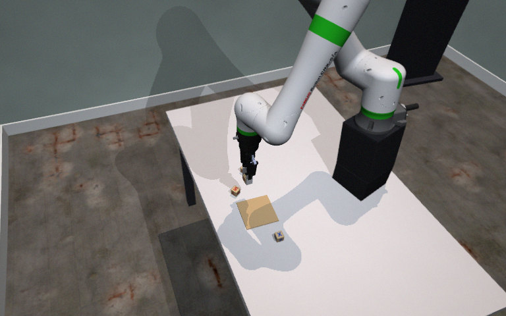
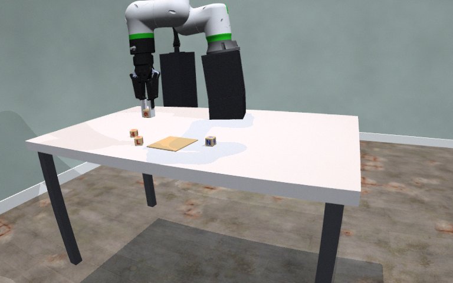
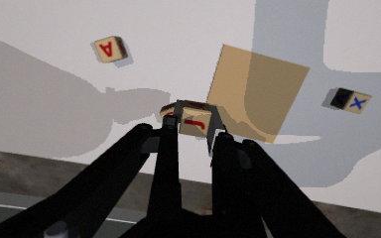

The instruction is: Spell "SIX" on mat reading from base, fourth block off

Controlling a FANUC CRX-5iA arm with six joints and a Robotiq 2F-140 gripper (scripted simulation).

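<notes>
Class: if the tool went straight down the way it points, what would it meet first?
The tool's held block would probably land on the table, close by the S block and the mat's corner; depth is unclear.

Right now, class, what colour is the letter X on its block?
Blue, on the X block's pale top face; the wrist view shows it best.

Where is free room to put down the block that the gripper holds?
No block shows on the mat; the held block in the gripper fits anywhere there. A bare strip separates mat and X block. Crowded: the mat corner near the S block and A block.
</notes>
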